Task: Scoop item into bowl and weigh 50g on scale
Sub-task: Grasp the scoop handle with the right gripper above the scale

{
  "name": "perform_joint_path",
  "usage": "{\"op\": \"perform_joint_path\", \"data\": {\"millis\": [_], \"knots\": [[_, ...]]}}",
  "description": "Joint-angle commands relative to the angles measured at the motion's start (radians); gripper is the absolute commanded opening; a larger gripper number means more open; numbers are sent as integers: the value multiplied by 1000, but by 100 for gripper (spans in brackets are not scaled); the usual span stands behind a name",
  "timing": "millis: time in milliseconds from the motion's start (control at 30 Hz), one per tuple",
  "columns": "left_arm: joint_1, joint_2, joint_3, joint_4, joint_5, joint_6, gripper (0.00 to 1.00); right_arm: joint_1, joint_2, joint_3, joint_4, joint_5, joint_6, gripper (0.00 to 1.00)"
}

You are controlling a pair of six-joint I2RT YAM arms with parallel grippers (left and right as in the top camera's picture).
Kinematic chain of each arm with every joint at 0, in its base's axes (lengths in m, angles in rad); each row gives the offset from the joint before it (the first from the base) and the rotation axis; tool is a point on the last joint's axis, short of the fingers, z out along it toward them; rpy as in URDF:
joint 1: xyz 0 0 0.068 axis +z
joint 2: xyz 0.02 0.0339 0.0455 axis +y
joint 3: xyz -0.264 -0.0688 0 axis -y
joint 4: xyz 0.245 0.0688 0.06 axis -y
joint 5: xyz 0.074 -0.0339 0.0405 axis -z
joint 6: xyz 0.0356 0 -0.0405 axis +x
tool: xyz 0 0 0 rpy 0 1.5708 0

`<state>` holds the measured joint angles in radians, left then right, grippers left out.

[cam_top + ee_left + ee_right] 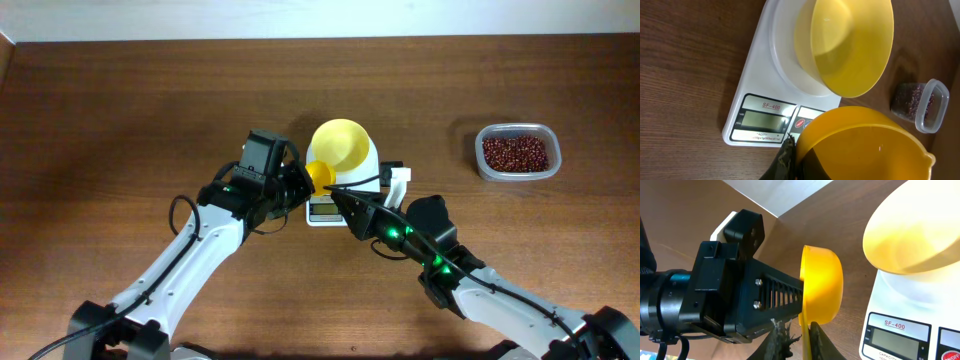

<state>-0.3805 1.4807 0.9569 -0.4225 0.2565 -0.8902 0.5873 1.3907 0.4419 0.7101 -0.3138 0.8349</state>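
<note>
The pale yellow bowl stands on the white scale, and no beans show inside it. My left gripper is shut on a yellow scoop above the scale's left edge. The scoop's cup looks bare inside. My right gripper comes in from the right and its fingers are closing on the scoop's thin yellow edge. The item, dark red-brown beans, lies in a clear container at the far right.
The clear rectangular container sits on the brown wooden table to the right of the scale. Both arms meet above the scale, with the left gripper's black body close to my right fingers.
</note>
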Motion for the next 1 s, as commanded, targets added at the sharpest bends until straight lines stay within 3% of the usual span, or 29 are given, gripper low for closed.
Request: {"op": "perform_joint_path", "data": {"millis": [0,167,267,300,467,600,800,867,900,967], "knots": [[-13,-11,5,-6,10,2,0,8,3,14,11,-11,-6,16],[-13,-11,5,-4,10,33,0,8,3,14,11,-11,-6,15],[-13,-11,5,-4,10,33,0,8,3,14,11,-11,-6,11],[-13,-11,5,-5,10,33,0,8,3,14,11,-12,-6,5],[-13,-11,5,-5,9,33,0,8,3,14,11,-12,-7,4],[-12,-11,5,-5,9,33,9,8,3,14,9,-11,-7,4],[-12,-11,5,33,10,33,40,8,3,14,-25,-10,-14,4],[-11,-11,6,34,9,33,64,8,3,14,-25,-10,-14,4],[-11,-11,6,37,9,33,71,6,3,14,-23,-10,-14,4],[-11,-11,6,53,9,33,76,6,3,14,-5,-11,-14,4]]}}
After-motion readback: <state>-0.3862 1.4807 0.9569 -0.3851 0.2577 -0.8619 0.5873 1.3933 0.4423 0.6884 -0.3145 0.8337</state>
